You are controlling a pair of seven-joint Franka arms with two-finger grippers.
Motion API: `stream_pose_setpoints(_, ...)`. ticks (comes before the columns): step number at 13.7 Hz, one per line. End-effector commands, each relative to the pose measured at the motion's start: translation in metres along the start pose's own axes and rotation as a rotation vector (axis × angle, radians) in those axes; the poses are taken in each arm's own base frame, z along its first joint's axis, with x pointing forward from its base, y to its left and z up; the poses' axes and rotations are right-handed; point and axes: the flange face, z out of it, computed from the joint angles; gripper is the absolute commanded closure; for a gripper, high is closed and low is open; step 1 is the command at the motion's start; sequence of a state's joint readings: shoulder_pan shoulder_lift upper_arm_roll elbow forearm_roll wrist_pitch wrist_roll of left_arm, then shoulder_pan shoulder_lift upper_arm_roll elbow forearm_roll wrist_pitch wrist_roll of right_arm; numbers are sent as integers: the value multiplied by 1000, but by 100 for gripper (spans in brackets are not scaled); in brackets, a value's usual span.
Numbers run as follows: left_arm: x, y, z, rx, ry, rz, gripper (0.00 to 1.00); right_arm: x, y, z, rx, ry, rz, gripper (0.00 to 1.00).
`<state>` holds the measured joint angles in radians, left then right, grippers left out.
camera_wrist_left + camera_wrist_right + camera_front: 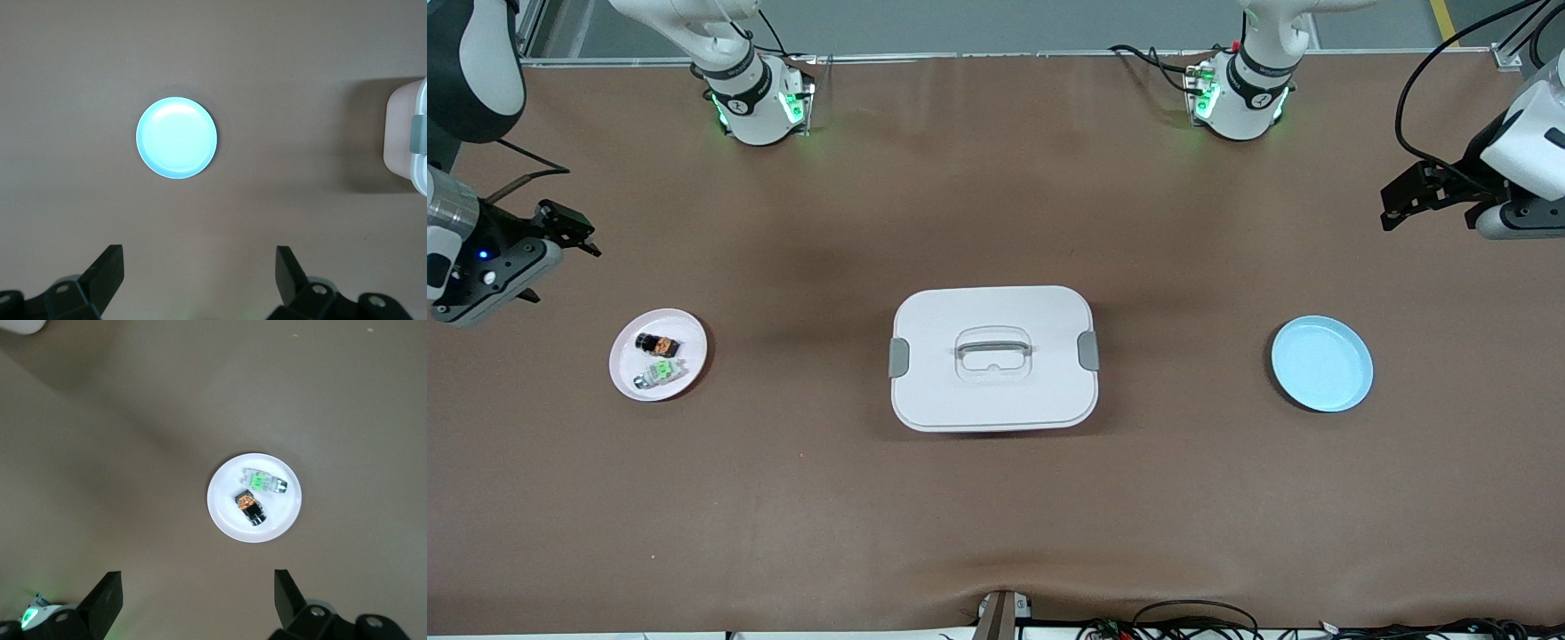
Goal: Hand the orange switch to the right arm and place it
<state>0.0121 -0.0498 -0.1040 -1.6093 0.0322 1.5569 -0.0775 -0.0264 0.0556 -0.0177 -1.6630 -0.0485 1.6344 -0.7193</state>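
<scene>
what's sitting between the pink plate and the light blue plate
In the front view, a closed white rectangular lidded container sits between the round pink plate and round light blue plate.

White lidded container (993,358) at table centre; blue plate (1321,364) toward left arm's end; green-centred clear part (660,372) on pink plate (630,377).
</scene>
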Motion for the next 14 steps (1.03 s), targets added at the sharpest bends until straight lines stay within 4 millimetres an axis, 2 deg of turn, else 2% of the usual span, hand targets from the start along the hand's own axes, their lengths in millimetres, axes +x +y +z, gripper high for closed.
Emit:
stream_pose_setpoints(1,-1,-1,-5,-6,8,16,0,-9,8,-39,-59,20,67,0)
stream_pose_setpoints(2,-1,-1,-5,-6,7,16,0,-17,17,-48,-67,37,102,0)
stream_pose_setpoints(4,-1,-1,-5,-5,7,16,0,-25,27,-53,-74,61,237,0)
stream_pose_setpoints(6,-2,0,-6,-4,8,18,0,-25,26,-70,-90,86,449,0)
stream_pose_setpoints(8,-2,0,-5,-4,5,18,0,-23,26,-72,-87,104,661,0)
stream_pose_setpoints(14,-2,0,-5,-4,5,18,0,-20,25,-68,-4,149,807,0)
